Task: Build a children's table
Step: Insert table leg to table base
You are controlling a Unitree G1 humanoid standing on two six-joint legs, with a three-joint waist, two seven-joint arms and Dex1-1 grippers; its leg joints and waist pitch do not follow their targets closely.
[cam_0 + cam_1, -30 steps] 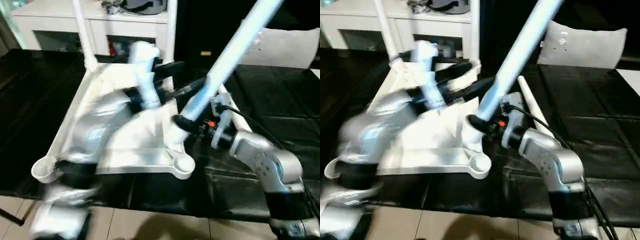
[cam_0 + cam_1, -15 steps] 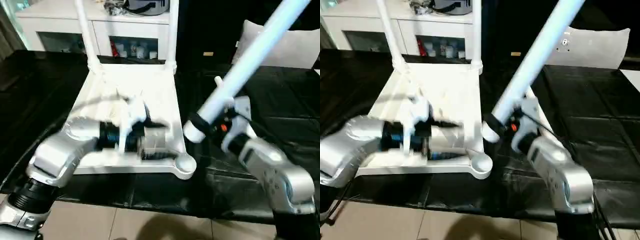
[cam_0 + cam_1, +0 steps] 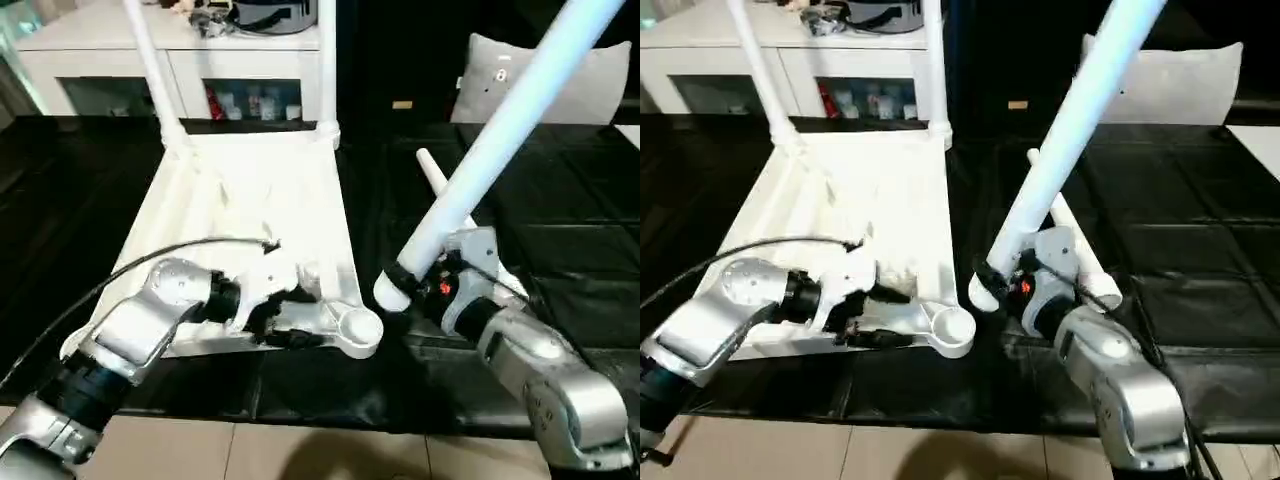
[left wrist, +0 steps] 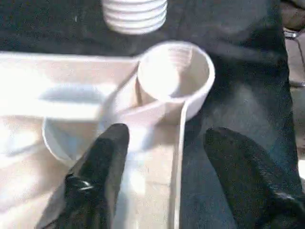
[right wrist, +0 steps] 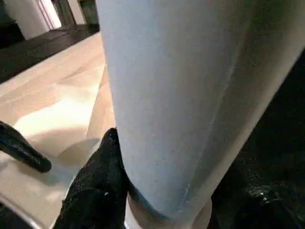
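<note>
While your table top [image 3: 250, 215] lies ribbed side up on the black work surface [image 3: 560, 210], centre-left of the head views, these points are recorded:

Table top: two legs stand upright in its far corner sockets, far left leg [image 3: 150, 60] and far right leg [image 3: 326, 60], at the upper left of the frame.
Near right socket: your empty round socket [image 3: 357, 331] sits at the lower centre, beside the held leg's thick end.
Left gripper: your left gripper [image 4: 167, 167] straddles the top's rim just left of that socket, jaws partly apart, one black finger [image 4: 102, 162] over the ribbed side, the other outside the edge; grip cannot be confirmed.
Right gripper: your right gripper [image 3: 415, 285] is clamped around the thick lower end of a third leg [image 3: 500, 140], which slants to the upper right.
Loose leg: a fourth leg [image 3: 445, 195] lies on the black surface behind the held one.
Background: white cabinet [image 3: 110, 50] upper left; grey-white cushion [image 3: 590, 80] upper right.
</note>
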